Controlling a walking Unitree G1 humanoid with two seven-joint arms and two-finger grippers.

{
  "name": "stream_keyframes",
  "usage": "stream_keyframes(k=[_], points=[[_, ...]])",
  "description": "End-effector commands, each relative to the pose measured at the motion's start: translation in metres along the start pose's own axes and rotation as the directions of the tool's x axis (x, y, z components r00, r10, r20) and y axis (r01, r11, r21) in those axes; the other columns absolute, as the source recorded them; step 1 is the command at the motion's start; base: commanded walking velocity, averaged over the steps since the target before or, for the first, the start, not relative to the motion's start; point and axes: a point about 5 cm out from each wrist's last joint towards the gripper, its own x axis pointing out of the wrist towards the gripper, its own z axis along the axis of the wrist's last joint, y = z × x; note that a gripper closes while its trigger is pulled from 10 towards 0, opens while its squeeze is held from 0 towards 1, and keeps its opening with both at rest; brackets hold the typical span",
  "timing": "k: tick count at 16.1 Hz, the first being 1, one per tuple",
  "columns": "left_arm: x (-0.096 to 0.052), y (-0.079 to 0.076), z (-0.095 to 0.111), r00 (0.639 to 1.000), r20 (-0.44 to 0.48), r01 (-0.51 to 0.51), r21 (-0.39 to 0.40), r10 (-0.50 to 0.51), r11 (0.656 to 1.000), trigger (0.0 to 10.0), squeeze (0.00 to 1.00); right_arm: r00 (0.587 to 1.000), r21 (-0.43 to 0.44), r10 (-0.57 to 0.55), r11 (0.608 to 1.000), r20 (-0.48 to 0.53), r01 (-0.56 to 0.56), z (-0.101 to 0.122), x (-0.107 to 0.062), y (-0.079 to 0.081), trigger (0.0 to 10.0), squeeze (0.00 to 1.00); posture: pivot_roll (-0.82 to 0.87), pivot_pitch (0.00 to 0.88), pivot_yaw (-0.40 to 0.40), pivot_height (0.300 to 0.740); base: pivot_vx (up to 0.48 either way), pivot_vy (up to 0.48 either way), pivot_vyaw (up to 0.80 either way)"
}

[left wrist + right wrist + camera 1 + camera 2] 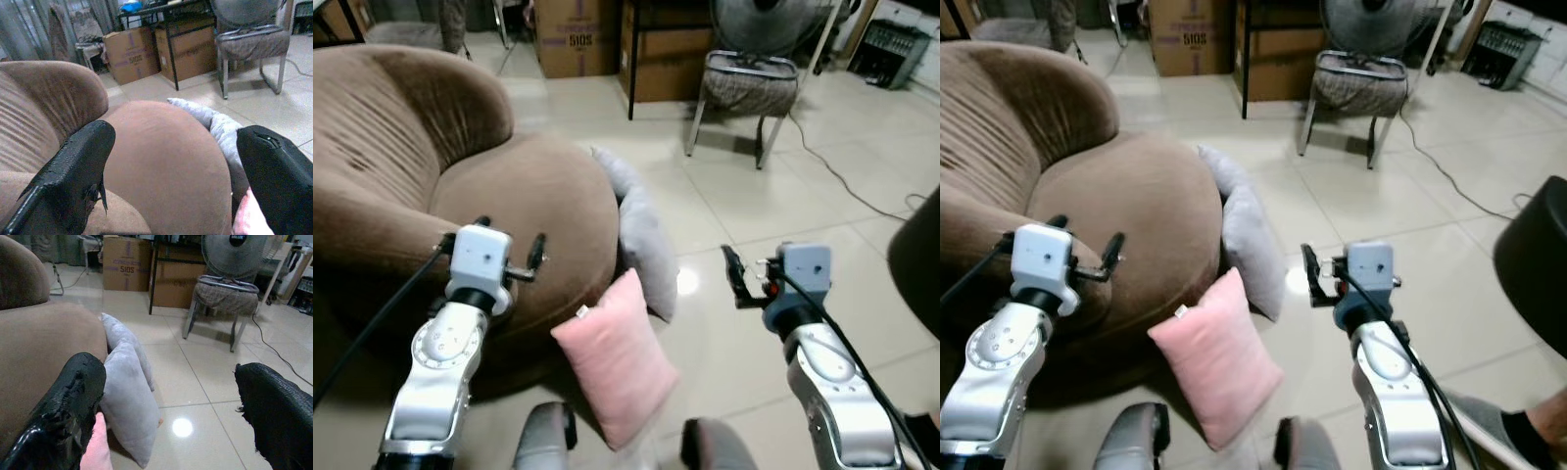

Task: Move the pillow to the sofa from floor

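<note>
A pink pillow (617, 357) stands on the tiled floor, leaning against the front of the brown sofa (401, 166). Behind it a grey pillow (641, 230) also leans on the sofa's rounded seat front. My left gripper (512, 240) is open and hovers over the sofa arm, up and left of the pink pillow. My right gripper (749, 274) is open too, above bare floor to the right of both pillows. In the right wrist view the grey pillow (127, 396) lies ahead of the spread fingers (73, 401). The left wrist view looks across the sofa arm (166, 161).
A metal-legged chair (749, 83) and cardboard boxes (576, 39) stand at the back, with a fan (239, 252) behind the chair. A cable (842, 176) runs over the floor at right. A dark rounded object (915, 264) and what looks like a slippered foot (1503, 421) sit at the right edge.
</note>
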Motion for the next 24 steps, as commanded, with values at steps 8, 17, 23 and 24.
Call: stream_keyframes(k=[8,17,23,24], points=[[0.006,-0.014,0.003,0.998,0.021,0.062,0.005,-0.062,0.998,10.0,0.18,1.000,-0.021,0.002,1.000,-0.008,-0.002,-0.004,0.004,-0.005,10.0,0.00,0.03,0.000,0.011,0.621,0.032,0.000,0.00],[-0.007,-0.007,-0.020,0.998,-0.063,-0.034,-0.110,0.028,0.993,10.0,0.18,1.000,-0.038,0.010,0.999,-0.021,-0.011,-0.005,0.005,-0.006,10.0,0.00,0.03,0.000,-0.038,0.621,0.333,0.000,0.00],[-0.014,-0.004,-0.018,0.998,-0.053,-0.021,-0.075,0.017,0.997,10.0,0.18,0.998,-0.038,0.050,0.998,-0.039,-0.052,-0.009,0.011,-0.001,10.0,0.00,0.06,0.000,-0.048,0.621,0.343,0.000,0.00],[-0.014,-0.004,-0.017,0.999,-0.051,-0.015,-0.069,0.012,0.998,10.0,0.18,0.998,-0.034,0.052,0.998,-0.040,-0.053,-0.009,0.011,0.000,10.0,0.00,0.06,0.000,-0.047,0.621,0.334,0.000,-0.63]])
